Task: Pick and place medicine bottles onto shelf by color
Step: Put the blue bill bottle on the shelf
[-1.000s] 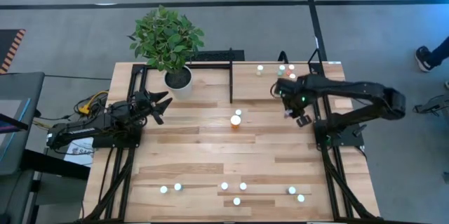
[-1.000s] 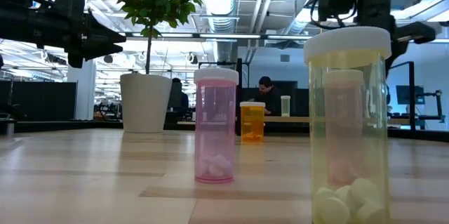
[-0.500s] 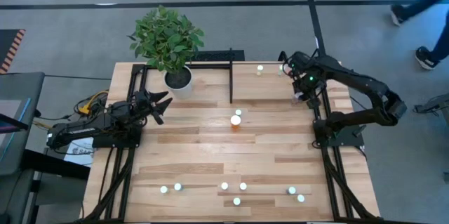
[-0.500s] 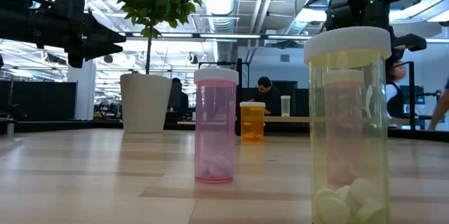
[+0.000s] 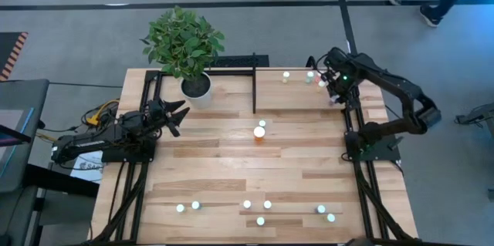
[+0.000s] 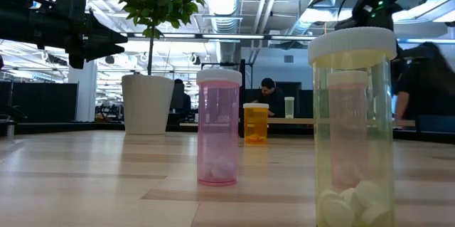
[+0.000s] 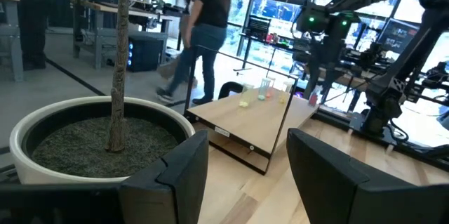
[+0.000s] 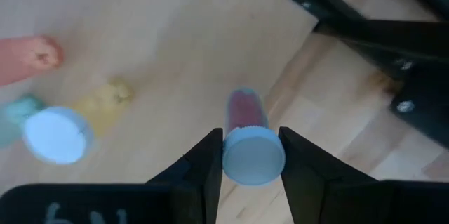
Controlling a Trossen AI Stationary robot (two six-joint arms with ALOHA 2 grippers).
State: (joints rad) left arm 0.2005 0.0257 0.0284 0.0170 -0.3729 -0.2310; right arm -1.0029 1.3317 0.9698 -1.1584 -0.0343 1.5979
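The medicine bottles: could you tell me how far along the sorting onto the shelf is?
Early stage. A few medicine bottles already stand on the shelf. The right gripper, over the shelf's right end, holds a pink bottle. Left: the orange bottle mid-table and the near-edge row. The left gripper waits, open, beside the plant pot.

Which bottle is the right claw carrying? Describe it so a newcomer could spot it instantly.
Start at the shelf, the small black-framed board at the table's far right corner. The right claw hangs over that board's right end, shut on a pink bottle with a white cap. Unlike the capped bottles standing on the board nearby, this one sits between the claw's fingers.
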